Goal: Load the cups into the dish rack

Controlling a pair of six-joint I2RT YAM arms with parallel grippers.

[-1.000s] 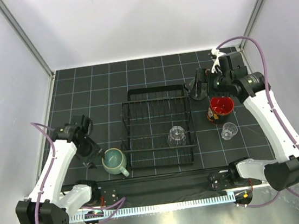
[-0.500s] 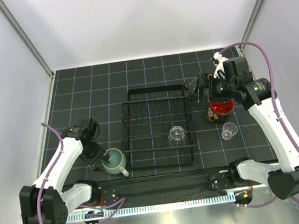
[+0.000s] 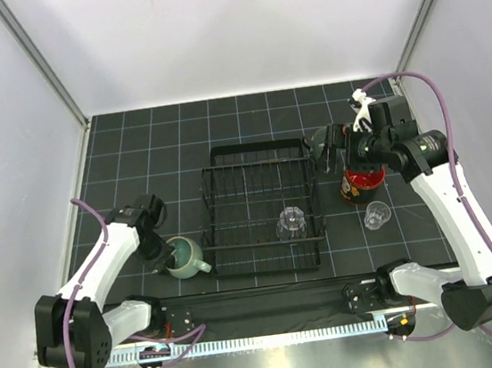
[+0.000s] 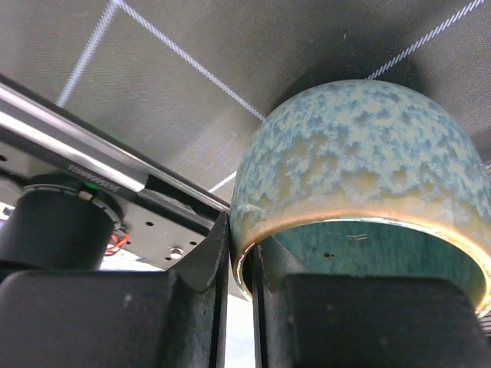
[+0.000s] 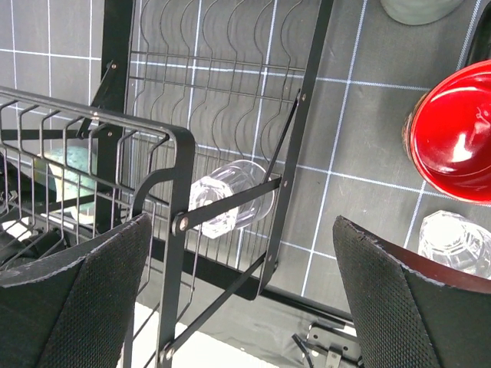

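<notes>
- The speckled pale-green mug (image 3: pixel 184 257) stood on the black gridded mat (image 3: pixel 133 144), just left of the dish rack's near-left corner and outside it.
- The left wrist view showed its glaze closely: mottled cream over blue-green on a rounded, bowl-like wall, smoother teal inside (image 4: pixel 353 153).
- The left gripper (image 4: pixel 239 261) was clamped narrowly on the mug's rim, one black finger (image 4: pixel 196 268) outside the wall and the other inside. From above, only the gripper's body was seen at the mug's left edge.
- The dish rack (image 3: pixel 255 145), a rectangle of thin black wire with a raised rim, sat mid-mat.
- A faceted clear glass (image 5: pixel 230 201) stood upside down in the rack's near-right part. The top view showed it only as a pale blur behind the wires.
- The red-lined cup (image 3: pixel 364 177), dark outside and glossy red within, stood upright on the mat right of the rack.
- A second clear glass (image 3: pixel 376 216) stood just nearer than that cup, also outside the rack.
- A dull grey-green vessel (image 5: pixel 414 8) was cut off by the top edge of the right wrist view.
- The right gripper (image 3: pixel 325 145) hung over the rack's far-right corner with its rough-textured pads (image 5: pixel 77 307) spread wide, holding nothing.
</notes>
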